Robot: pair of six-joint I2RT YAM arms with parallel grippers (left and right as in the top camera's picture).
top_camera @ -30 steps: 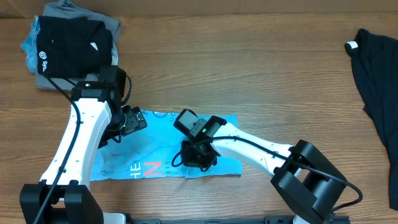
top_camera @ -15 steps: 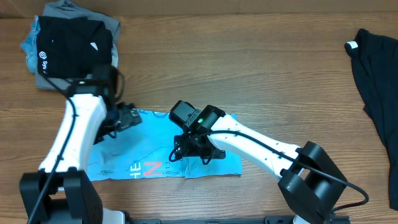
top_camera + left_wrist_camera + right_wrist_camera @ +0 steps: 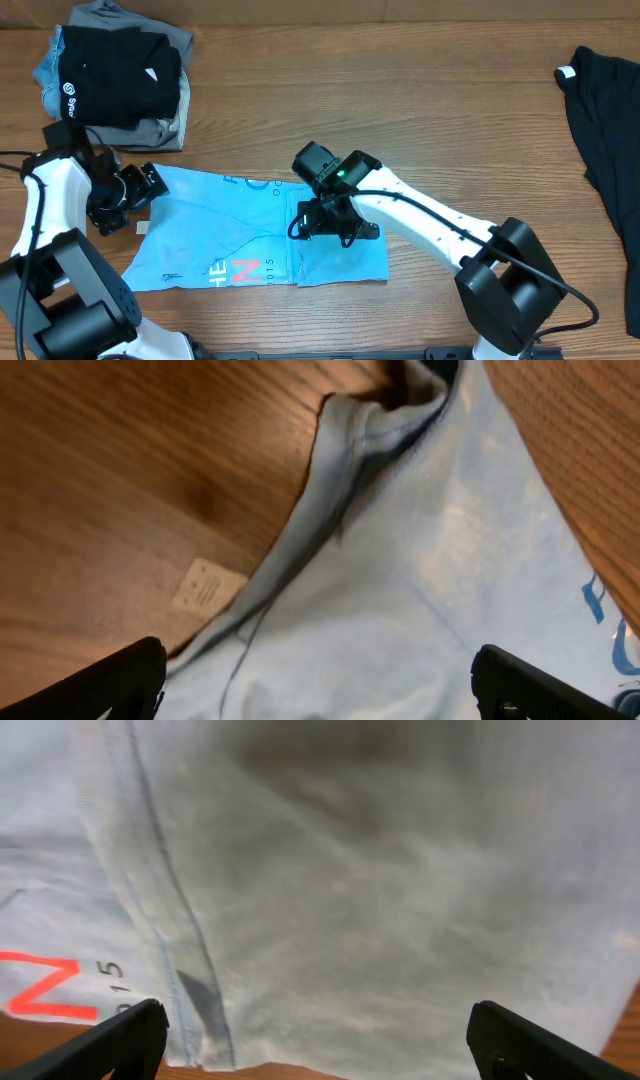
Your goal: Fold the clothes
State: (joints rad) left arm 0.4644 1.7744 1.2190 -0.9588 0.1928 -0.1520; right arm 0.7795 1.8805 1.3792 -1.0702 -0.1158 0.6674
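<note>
While the light blue T-shirt [image 3: 225, 225] lies partly folded on the surface [image 3: 400, 120], the right gripper [image 3: 328, 224] stands over its right half, jaws wide, holding nothing; the left gripper [image 3: 132, 192], likewise wide and empty, sits at its upper-left corner.

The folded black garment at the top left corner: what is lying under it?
A grey garment and a blue one peek out beneath the black garment; anything else in the pile is covered.

Just a wooden table [image 3: 400, 90]: light blue T-shirt [image 3: 230, 225] partly folded near the front, folded clothes stack [image 3: 115, 70] back left, black garment [image 3: 605, 140] far right.
</note>
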